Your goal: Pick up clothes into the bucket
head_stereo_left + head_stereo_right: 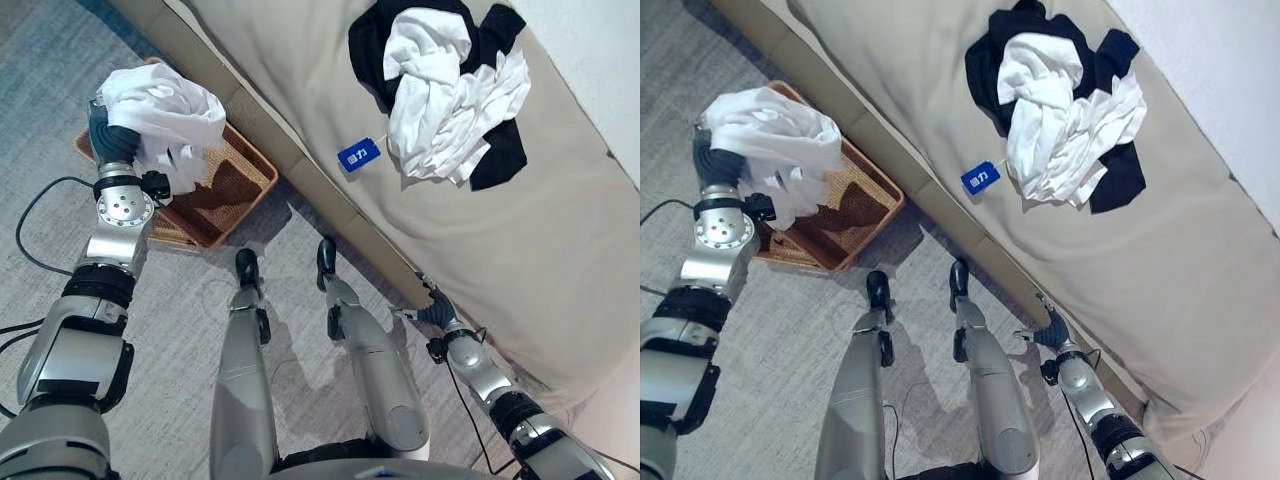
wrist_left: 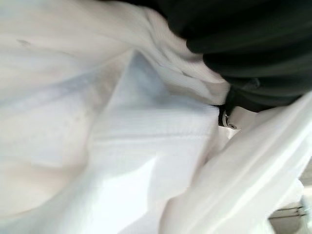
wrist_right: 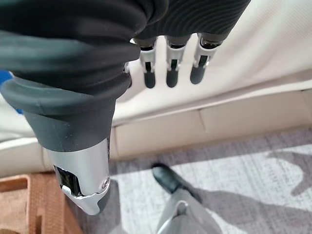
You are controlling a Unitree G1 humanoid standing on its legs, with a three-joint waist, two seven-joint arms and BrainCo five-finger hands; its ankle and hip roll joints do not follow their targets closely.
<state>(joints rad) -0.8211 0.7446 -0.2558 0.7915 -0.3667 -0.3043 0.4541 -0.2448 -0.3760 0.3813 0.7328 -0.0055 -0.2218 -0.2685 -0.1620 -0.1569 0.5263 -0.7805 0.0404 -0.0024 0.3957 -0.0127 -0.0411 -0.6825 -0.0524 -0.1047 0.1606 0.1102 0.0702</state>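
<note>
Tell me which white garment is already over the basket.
The white garment bunched over the left hand, hanging above the woven basket on the floor. The other white clothes lie on the bed atop a black garment.

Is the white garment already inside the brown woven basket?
Not yet. The white garment hangs bunched over the left hand, above the brown woven basket.
</note>
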